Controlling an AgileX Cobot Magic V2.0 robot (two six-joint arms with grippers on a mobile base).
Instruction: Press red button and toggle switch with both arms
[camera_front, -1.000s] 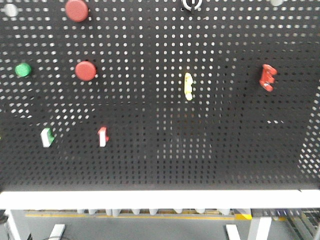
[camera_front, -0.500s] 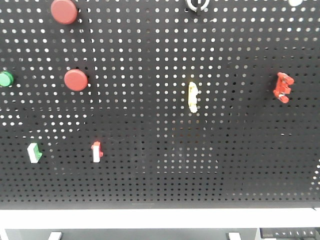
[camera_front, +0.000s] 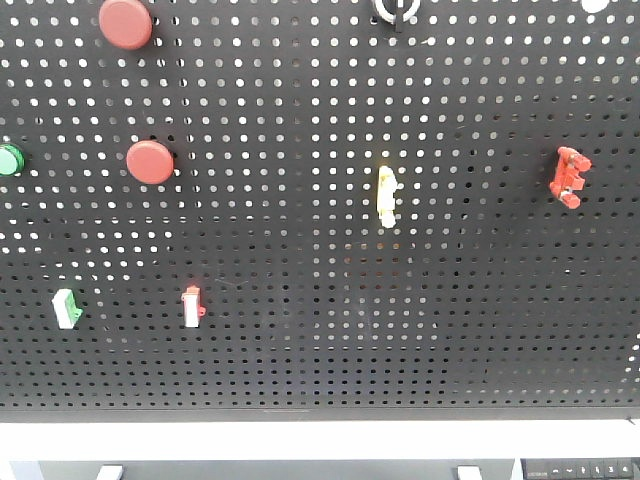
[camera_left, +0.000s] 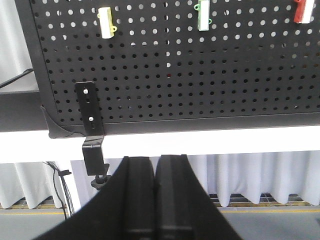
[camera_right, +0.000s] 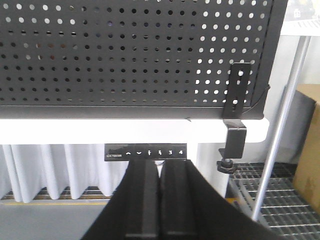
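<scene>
Left gripper (camera_left: 156, 161): the two black fingers are pressed together with nothing between them, pointing up at the lower edge of the black pegboard (camera_left: 225, 80). Right gripper (camera_right: 160, 164): fingers likewise pressed together and empty.

Above the left gripper and a little to its right is the green-and-white switch (camera_left: 203, 14). The red-and-white switch (camera_left: 300, 11) sits far up to its right and a pale yellow switch (camera_left: 106, 22) up to its left. All are small upright rockers, well apart from the fingertips. A black clamp bracket (camera_left: 90, 125) hangs just left of the gripper, over the white table edge (camera_left: 225, 142).

Neither wrist view shows a red button. The front view shows two round, domed ones, the upper red button (camera_front: 125, 22) and the lower red button (camera_front: 150, 161), both above the red-and-white switch.

Near the right gripper are a control panel (camera_right: 145, 153) just above and a second bracket (camera_right: 237, 107) to the upper right.
</scene>
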